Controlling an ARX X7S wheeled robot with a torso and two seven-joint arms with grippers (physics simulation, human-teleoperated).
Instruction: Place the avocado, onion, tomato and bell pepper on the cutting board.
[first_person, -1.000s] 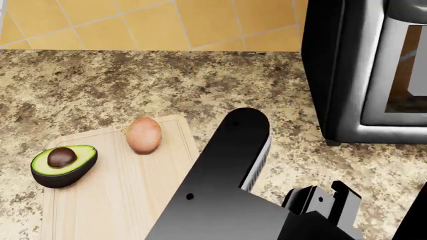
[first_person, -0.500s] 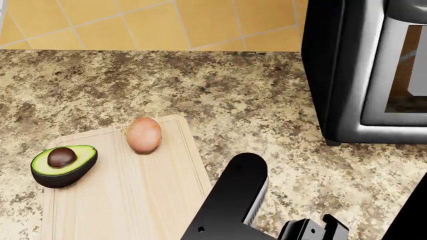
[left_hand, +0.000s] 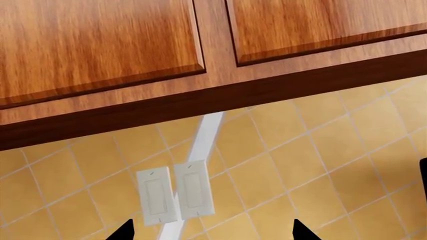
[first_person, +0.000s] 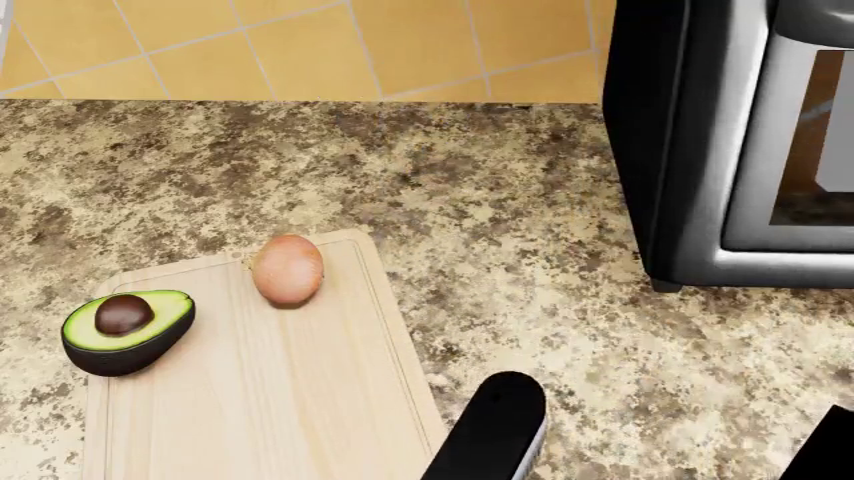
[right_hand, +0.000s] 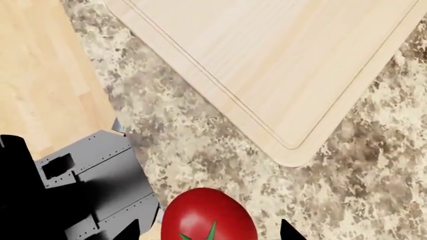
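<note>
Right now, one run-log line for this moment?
on cutting board: avocado, onion | tomato: on counter, between open right gripper tips | bell pepper: unseen

The counter (first_person: 507, 200) looks like speckled granite in tan and brown, polished but not mirror-bright. The cutting board (first_person: 280, 390) is pale, smooth wood with fine straight grain and a matt finish. On it, the avocado (first_person: 127, 330) has dark, slightly shiny skin, soft matt flesh and a glossy brown pit; the onion (first_person: 287, 270) has dry, papery peach skin. The tomato (right_hand: 207, 215) is glossy red. At upper right of the head view, the oven (first_person: 727, 140) shows black casing and brushed metal trim. The wall tiles (left_hand: 293, 165) are satin yellow; the cabinets (left_hand: 100, 45) are varnished wood.
</note>
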